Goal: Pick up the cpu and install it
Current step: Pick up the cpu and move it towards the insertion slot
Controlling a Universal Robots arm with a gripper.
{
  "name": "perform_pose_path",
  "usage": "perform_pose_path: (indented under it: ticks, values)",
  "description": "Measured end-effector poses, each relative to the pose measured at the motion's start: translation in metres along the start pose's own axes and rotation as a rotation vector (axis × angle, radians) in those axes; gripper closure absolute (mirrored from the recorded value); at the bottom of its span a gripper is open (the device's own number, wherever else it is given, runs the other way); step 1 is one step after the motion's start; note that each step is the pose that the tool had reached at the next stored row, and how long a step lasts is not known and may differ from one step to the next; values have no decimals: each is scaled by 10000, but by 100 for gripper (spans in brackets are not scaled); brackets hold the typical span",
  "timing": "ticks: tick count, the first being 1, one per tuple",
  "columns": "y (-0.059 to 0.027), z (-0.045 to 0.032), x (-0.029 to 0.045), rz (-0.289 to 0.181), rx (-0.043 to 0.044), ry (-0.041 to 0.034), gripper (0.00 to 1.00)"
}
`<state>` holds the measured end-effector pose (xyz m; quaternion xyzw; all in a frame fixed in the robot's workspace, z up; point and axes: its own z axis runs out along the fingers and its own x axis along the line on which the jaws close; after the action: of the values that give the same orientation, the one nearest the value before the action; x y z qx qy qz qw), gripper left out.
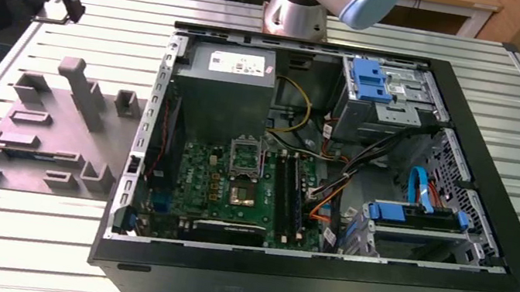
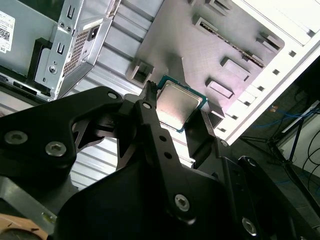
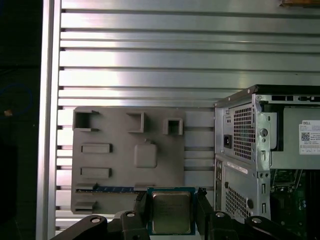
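Second wrist view: we see the gripper [image 2: 176, 107] pinching the cpu [image 2: 180, 100] by opposite edges, held in the air near the grey fixture [image 2: 200, 50], on the exterior view's left of the computer case [image 1: 321, 289]. We judge pickup done; installation calls for square alignment over the socket [image 1: 244, 189].

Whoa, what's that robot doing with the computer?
The robot arm's end effector is pinching the cpu, a little silver square chip. It is holding the chip up in the air near the grey plastic fixture on the slatted table. The computer case lies open beside the fixture with its green board showing. The chip is not in the computer yet.
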<state>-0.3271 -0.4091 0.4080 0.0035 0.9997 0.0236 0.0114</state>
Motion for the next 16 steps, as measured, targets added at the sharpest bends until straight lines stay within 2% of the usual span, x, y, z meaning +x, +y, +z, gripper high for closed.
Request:
perform_pose_path:
  ticks: [16]
  values:
    - [1,2,-88,0,0,0,53]
